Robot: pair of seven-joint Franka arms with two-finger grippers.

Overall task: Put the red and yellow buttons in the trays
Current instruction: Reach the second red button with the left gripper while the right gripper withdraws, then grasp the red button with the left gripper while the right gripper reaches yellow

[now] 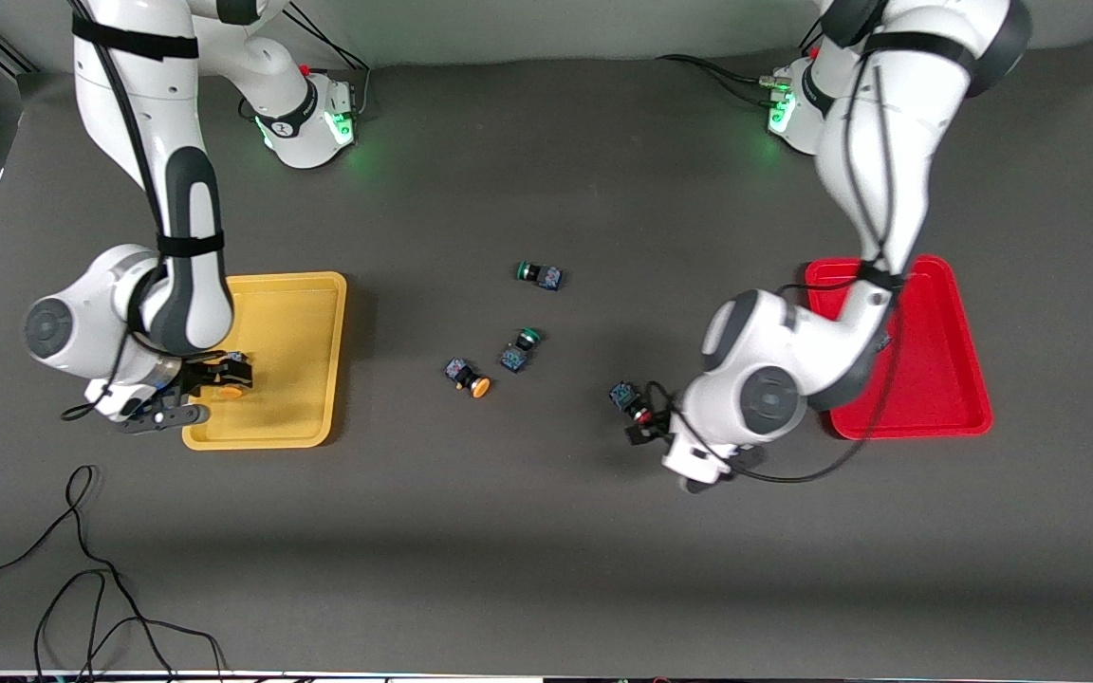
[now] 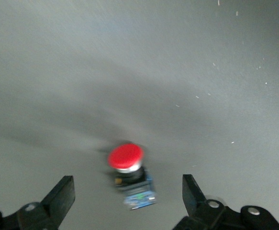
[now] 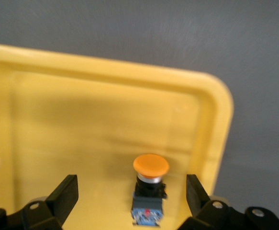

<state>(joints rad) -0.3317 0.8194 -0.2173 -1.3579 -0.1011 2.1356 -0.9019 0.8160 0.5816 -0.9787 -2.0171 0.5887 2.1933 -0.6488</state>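
Note:
My right gripper [image 1: 210, 381] is open, low over the yellow tray [image 1: 295, 313] near its corner nearest the front camera. A yellow-capped button [image 1: 233, 385] lies on the tray floor between the fingers, clear of both; it also shows in the right wrist view [image 3: 150, 189] between the open gripper [image 3: 132, 186]. My left gripper [image 1: 639, 417] is open over the table beside the red tray [image 1: 945, 379]. A red-capped button [image 2: 129, 172] lies on the table between its fingers, untouched; it also shows in the front view [image 1: 624, 396]. A second yellow-capped button [image 1: 468, 376] lies mid-table. The other red button is hidden.
Two green-capped buttons [image 1: 539, 274] [image 1: 520, 349] lie mid-table between the trays. The left arm's elbow hangs over the red tray's edge. Loose black cables [image 1: 82, 569] lie at the table's corner nearest the camera, at the right arm's end.

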